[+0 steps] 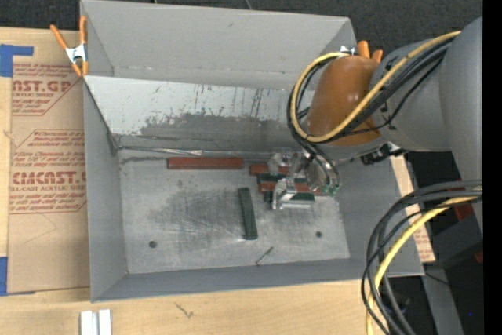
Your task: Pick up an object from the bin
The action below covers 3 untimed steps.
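My gripper is low over the right half of the bin floor, reaching in from the right under the orange cover. A short reddish-brown piece lies right at its fingers, partly hidden by them. A dark green bar lies on the floor just left of and below the gripper, apart from it. A long reddish-brown bar lies along the foot of the back wall, to the left.
A thin dark sliver lies near the front wall. The bin's sloping back wall rises behind the gripper, and the arm with its yellow and black cables covers the right side.
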Each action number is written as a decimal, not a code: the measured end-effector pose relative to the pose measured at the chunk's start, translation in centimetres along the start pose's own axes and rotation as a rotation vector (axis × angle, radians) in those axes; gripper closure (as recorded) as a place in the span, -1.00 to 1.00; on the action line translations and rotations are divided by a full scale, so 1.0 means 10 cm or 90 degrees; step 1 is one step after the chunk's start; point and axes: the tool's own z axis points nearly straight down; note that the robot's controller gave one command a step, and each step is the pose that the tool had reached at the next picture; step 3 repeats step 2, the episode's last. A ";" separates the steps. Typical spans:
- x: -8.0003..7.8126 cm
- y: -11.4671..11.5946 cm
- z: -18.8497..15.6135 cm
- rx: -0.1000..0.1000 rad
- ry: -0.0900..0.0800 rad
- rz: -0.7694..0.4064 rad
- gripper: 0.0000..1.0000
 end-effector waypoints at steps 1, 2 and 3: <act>0.07 -0.01 -0.54 0.000 0.010 -0.013 1.00; 0.05 -0.02 -1.25 0.000 0.006 -0.015 1.00; 0.05 -0.02 -1.25 0.000 0.006 -0.015 1.00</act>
